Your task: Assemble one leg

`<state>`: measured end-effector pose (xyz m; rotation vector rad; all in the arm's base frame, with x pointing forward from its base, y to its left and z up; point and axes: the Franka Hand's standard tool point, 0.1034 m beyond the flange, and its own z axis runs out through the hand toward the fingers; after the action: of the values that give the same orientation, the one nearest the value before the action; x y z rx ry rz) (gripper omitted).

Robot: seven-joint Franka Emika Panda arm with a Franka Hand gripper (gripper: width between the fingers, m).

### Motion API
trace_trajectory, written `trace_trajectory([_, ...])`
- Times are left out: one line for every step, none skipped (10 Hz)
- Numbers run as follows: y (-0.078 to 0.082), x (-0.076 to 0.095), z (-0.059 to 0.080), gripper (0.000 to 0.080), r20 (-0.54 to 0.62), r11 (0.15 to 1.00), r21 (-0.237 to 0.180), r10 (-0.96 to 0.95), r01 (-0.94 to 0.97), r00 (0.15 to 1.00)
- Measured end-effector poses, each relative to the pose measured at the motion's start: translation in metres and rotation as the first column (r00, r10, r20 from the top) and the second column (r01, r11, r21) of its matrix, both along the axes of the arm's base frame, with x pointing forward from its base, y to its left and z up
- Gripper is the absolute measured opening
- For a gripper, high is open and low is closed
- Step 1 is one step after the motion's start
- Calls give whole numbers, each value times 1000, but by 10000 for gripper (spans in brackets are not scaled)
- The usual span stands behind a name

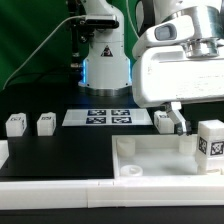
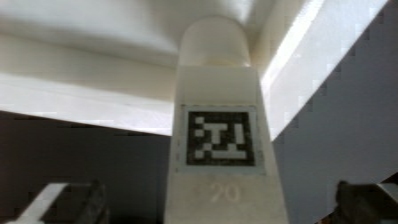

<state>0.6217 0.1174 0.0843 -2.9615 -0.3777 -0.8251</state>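
In the wrist view a white leg (image 2: pixel 217 120) with a black-and-white tag and the number 20 lies between my gripper's (image 2: pixel 217 212) two dark fingers (image 2: pixel 68 205). There is a gap on each side, so the jaws are open and not touching it. In the exterior view the gripper (image 1: pixel 178 127) hangs low over the back edge of the white tabletop (image 1: pixel 150 160), right beside a leg (image 1: pixel 163 121). Another leg (image 1: pixel 210 138) stands upright at the exterior view's right. Two more legs (image 1: pixel 15 123) (image 1: pixel 45 122) lie flat at the left.
The marker board (image 1: pixel 107 117) lies on the black table in front of the arm's base (image 1: pixel 105 65). A white rim (image 1: pixel 60 188) runs along the table's front edge. The tabletop fills the exterior view's lower right.
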Motion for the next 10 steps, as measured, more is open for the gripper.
trace_trajectory([0, 0, 0, 646, 0, 1000, 0, 0, 0, 1000])
trace_trajectory([0, 0, 0, 646, 0, 1000, 0, 0, 0, 1000])
trace_trajectory([1, -1, -1, 649, -17, 1000, -1, 2, -2, 1000])
trace_trajectory([2, -2, -1, 649, -57, 1000, -4, 5, -5, 998])
trace_trajectory([1, 2, 3, 649, -68, 1000, -4, 4, -5, 998])
trace_trajectory([2, 2, 3, 649, -102, 1000, -6, 5, -6, 995])
trace_trajectory([8, -1, 3, 649, -222, 1000, -8, 2, -3, 975])
trace_trajectory([13, 0, 5, 649, -300, 1000, -11, 4, -8, 954])
trace_trajectory([15, -5, 4, 649, -410, 1000, -19, 4, -13, 912])
trace_trajectory([17, -6, 4, 649, -494, 1000, -25, 3, -18, 870])
